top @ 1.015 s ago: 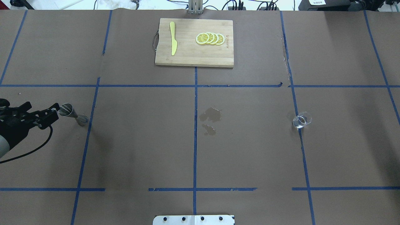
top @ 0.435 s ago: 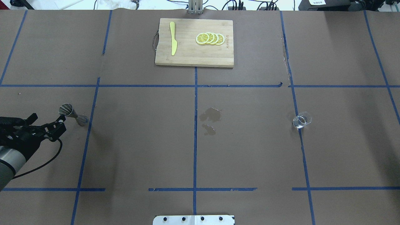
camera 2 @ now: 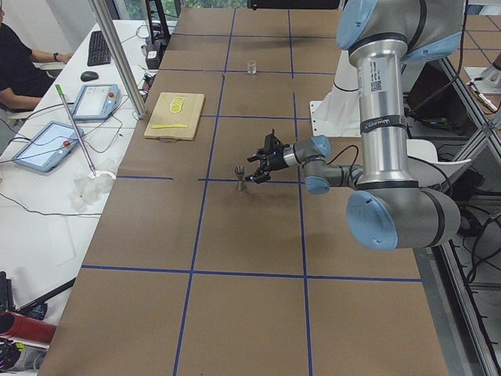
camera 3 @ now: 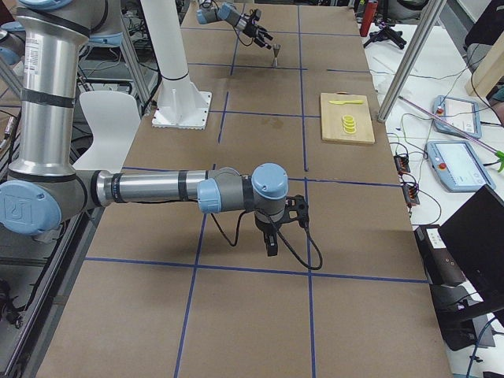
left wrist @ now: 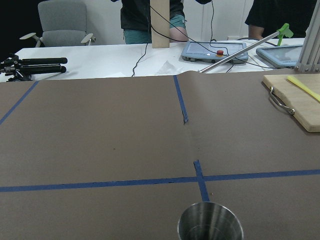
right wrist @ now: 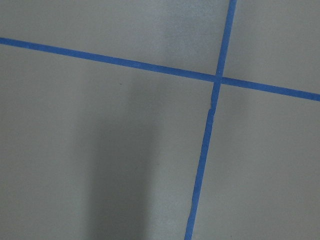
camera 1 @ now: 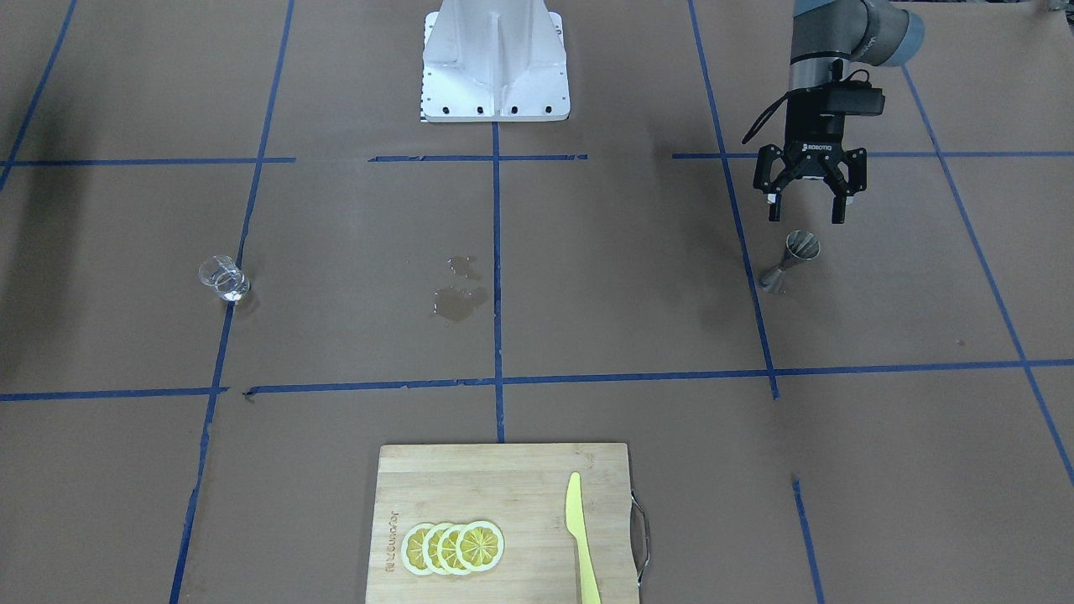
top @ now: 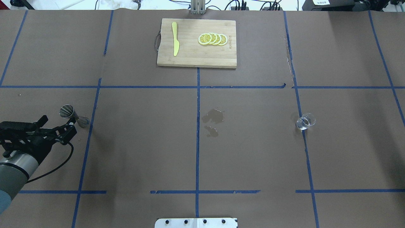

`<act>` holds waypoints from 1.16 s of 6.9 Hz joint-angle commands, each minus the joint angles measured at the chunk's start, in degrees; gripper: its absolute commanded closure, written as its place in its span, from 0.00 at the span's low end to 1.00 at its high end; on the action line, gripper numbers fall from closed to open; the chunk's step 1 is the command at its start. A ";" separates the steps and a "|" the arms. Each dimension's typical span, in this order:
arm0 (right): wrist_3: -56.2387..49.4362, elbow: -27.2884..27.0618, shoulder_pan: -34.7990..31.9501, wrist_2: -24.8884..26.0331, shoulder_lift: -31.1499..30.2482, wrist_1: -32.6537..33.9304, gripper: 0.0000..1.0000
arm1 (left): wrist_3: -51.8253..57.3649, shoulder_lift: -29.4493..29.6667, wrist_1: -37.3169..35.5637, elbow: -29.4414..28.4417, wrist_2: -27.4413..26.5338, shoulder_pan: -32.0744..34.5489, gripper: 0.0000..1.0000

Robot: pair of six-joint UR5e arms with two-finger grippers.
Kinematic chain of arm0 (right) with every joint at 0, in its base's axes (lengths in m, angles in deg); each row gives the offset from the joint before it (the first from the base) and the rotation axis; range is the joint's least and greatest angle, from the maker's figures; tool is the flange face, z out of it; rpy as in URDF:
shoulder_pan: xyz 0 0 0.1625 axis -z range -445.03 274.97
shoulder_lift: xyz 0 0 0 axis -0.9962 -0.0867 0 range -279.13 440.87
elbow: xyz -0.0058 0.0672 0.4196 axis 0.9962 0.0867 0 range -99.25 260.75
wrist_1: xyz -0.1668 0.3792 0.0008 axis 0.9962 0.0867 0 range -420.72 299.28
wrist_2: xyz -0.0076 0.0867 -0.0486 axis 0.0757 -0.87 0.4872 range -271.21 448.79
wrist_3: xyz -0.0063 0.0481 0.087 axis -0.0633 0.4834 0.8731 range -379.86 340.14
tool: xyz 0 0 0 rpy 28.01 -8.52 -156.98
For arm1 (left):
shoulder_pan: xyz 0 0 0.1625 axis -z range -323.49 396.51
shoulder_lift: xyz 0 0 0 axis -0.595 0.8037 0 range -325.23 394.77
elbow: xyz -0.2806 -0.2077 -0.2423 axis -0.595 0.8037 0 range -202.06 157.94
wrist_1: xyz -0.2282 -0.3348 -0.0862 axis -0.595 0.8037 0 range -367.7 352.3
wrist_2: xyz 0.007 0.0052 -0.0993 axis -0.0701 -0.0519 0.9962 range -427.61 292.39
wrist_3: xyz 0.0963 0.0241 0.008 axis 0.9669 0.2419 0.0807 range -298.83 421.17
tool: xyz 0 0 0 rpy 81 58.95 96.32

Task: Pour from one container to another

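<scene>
The steel hourglass jigger (top: 74,116) (camera 1: 789,262) stands upright on the brown paper at the table's left. My left gripper (camera 1: 804,214) (top: 59,125) hovers just on the robot's side of it, open, with nothing between its fingers and apart from the jigger. In the left wrist view the jigger's rim (left wrist: 210,223) sits at the bottom edge. The clear glass cup (top: 305,121) (camera 1: 224,278) stands alone at the right on a tape line. My right gripper (camera 3: 272,236) shows only in the exterior right view, pointing down over bare paper; it is open.
A wooden cutting board (top: 190,57) with lemon slices (top: 212,39) and a yellow knife (top: 175,42) lies at the far middle. Two wet stains (top: 213,116) mark the paper at the centre. The robot's base plate (top: 196,222) is at the near edge. A person (camera 2: 19,66) sits at a side desk.
My left gripper has come down and a little closer to the jigger. The jigger and the glass cup have stayed in place.
</scene>
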 commanded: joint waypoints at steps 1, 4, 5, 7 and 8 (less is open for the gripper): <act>-0.08 0.03 -0.03 0.16 0.00 -0.11 0.00 | 0.03 3.93 0.22 -6.05 -4.82 -0.73 0.01; 0.09 0.03 0.06 0.07 0.00 -0.29 0.00 | -3.30 7.87 6.52 -13.69 -10.20 -1.17 0.01; 0.01 -0.14 -0.03 0.16 0.09 -0.38 0.00 | -3.48 9.21 6.64 -14.25 -10.90 -1.17 0.01; 0.01 -0.15 -0.03 0.16 0.09 -0.38 0.00 | -4.36 10.53 7.34 -16.97 -11.69 -1.17 0.01; 0.01 -0.23 0.06 0.16 0.35 -0.47 0.00 | -4.36 11.06 7.52 -17.15 -11.78 -1.17 0.01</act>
